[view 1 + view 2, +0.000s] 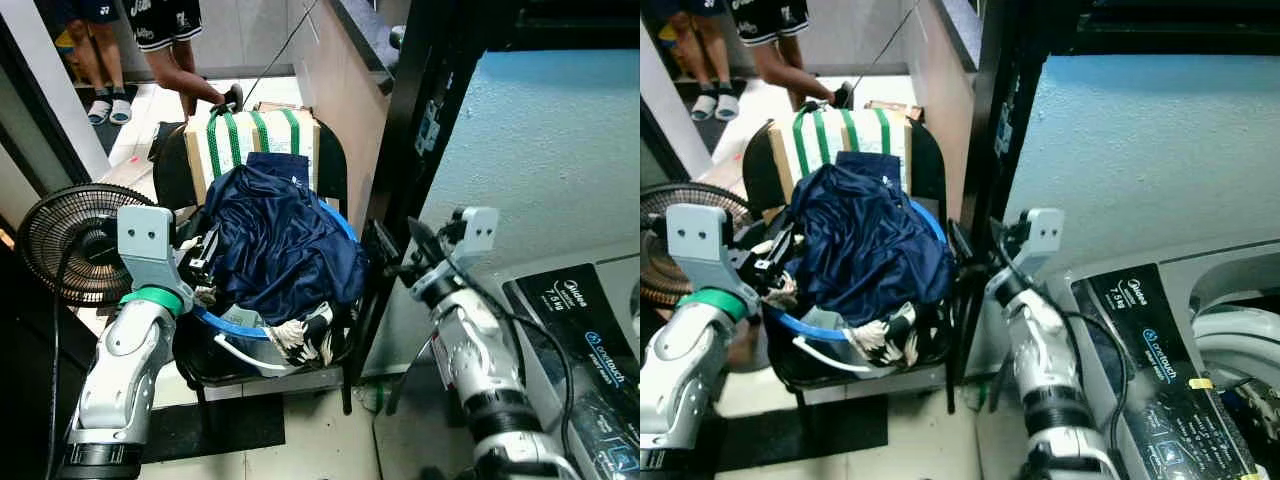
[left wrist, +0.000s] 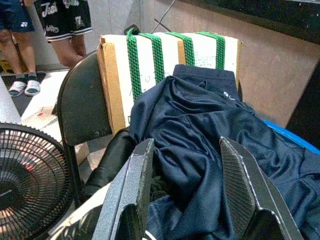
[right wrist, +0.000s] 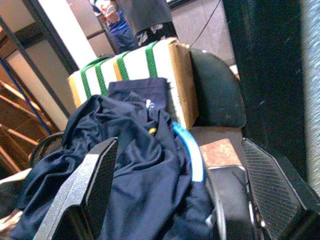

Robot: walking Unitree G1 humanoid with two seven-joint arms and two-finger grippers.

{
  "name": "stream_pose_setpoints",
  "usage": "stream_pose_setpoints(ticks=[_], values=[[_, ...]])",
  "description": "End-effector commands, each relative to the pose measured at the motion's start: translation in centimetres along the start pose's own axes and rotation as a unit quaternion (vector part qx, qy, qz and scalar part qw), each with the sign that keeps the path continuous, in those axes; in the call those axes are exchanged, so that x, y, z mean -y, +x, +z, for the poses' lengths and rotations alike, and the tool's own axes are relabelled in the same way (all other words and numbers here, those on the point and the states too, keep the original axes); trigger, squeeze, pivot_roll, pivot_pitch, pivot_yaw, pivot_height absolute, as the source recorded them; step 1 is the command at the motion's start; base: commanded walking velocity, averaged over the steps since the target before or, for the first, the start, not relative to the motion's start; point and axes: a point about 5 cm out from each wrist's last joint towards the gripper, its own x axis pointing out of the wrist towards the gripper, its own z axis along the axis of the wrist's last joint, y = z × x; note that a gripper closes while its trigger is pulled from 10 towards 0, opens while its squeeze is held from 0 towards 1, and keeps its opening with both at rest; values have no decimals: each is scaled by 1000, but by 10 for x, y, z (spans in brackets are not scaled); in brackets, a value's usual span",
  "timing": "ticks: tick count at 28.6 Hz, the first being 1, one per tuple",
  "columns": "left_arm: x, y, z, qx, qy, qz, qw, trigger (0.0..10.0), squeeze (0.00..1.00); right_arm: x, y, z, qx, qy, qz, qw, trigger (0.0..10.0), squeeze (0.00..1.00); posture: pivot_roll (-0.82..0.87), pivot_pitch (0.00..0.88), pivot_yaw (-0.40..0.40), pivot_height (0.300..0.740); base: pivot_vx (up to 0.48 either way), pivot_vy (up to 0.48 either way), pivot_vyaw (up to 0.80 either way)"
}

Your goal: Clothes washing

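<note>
Looks like the grab-the-laundry step — both the left claw (image 1: pixel 205 250) and right claw (image 1: pixel 415 250) hang released beside the navy clothes (image 1: pixel 285 240) heaped in the blue basket (image 1: pixel 235 325) on the chair (image 1: pixel 335 160), so next they'd need to clamp onto fabric.

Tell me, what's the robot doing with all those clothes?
The robot is reaching for a pile of laundry. A navy garment lies heaped in a blue basin on a black chair. The left gripper is open right at the cloth, and the right gripper is open on the basin's other side. Neither holds anything yet. The washing machine waits at the robot's right.
</note>
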Motion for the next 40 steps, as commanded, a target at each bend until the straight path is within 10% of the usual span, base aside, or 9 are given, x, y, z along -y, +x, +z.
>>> stream_pose_setpoints(ticks=[1,40], values=[[0,-3,-6,-10,-3,6,1000,10000,0,0,-3,-3,-3,6,-1,1000,10000,0,66,24,13,740,0,0,0],[9,-6,-7,9,-20,5,1000,10000,0,-9,-2,0,-19,9,32,999,10000,0,59,37,-12,740,0,62,0]])
